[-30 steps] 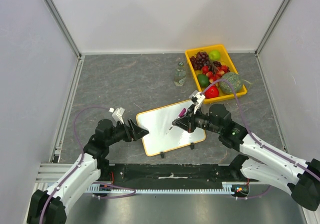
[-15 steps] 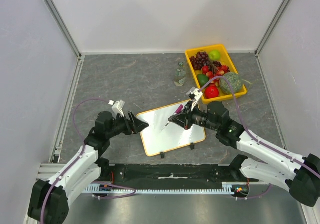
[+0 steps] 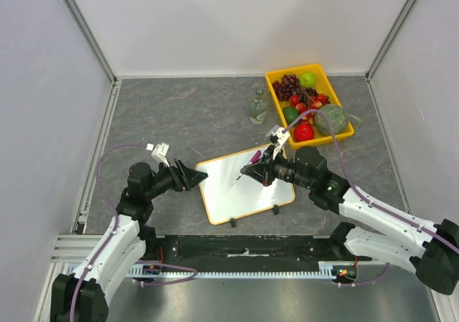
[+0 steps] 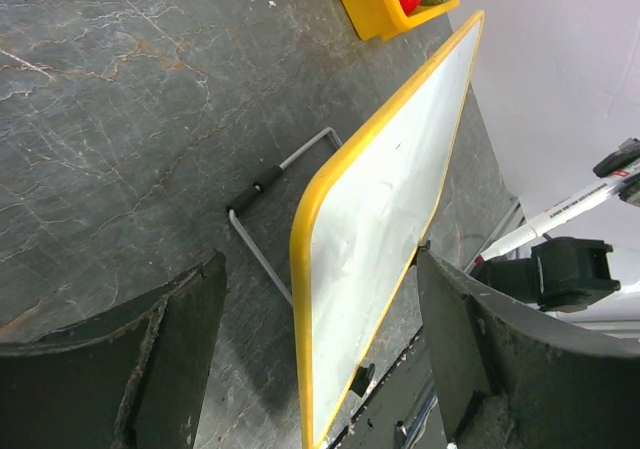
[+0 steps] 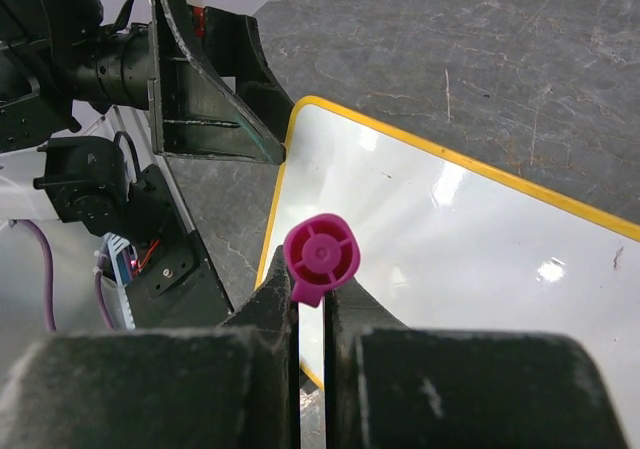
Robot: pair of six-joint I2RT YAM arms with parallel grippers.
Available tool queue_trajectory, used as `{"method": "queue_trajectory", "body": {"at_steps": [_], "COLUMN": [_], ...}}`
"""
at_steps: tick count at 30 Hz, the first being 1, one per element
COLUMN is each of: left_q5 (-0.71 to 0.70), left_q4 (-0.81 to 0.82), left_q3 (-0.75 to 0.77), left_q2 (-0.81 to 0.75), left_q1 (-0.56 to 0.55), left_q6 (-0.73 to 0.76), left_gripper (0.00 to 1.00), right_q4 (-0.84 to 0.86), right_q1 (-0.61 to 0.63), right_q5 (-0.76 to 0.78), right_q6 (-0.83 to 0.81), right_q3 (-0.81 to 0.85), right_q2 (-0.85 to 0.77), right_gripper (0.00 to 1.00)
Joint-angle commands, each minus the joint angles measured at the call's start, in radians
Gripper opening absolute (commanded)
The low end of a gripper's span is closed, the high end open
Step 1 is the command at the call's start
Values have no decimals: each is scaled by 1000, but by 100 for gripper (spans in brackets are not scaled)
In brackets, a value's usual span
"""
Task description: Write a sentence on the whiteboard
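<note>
Grey marbled bench point(image 3: 186, 114): glossy yellow-rimmed whiteboard point(image 3: 231, 194), wire prop point(image 4: 300, 157) visible from left wrist only. Left hand point(image 3: 197, 178) wide, empty; right hand point(image 3: 257, 170) pinches magenta-capped marker point(image 5: 320, 257).

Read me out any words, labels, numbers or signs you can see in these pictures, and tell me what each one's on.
Nothing here can be read as text.
whiteboard: no legible writing shows on its face.
marker: dark print along the white barrel, too blurred to read.
bottle: any label is too small to read.
</note>
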Motion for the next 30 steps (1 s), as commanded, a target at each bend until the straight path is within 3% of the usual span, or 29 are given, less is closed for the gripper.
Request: {"method": "queue_trajectory", "body": {"at_steps": [1, 14, 30], "left_q5": [90, 167, 244], "left_q4": [83, 157, 375], "left_q3": [-23, -60, -109], "left_q2": [-5, -28, 116], "left_q1": [43, 95, 122], "left_q6": [-49, -123, -97], "left_gripper": [82, 78, 62], "right_q4": [34, 233, 334], "right_q1": [53, 263, 291], "right_q5": [103, 469, 486], "right_q6": [-52, -172, -218], "right_q3": [70, 46, 67], "right_q2": [13, 21, 137], "right_gripper": [0, 0, 0]}}
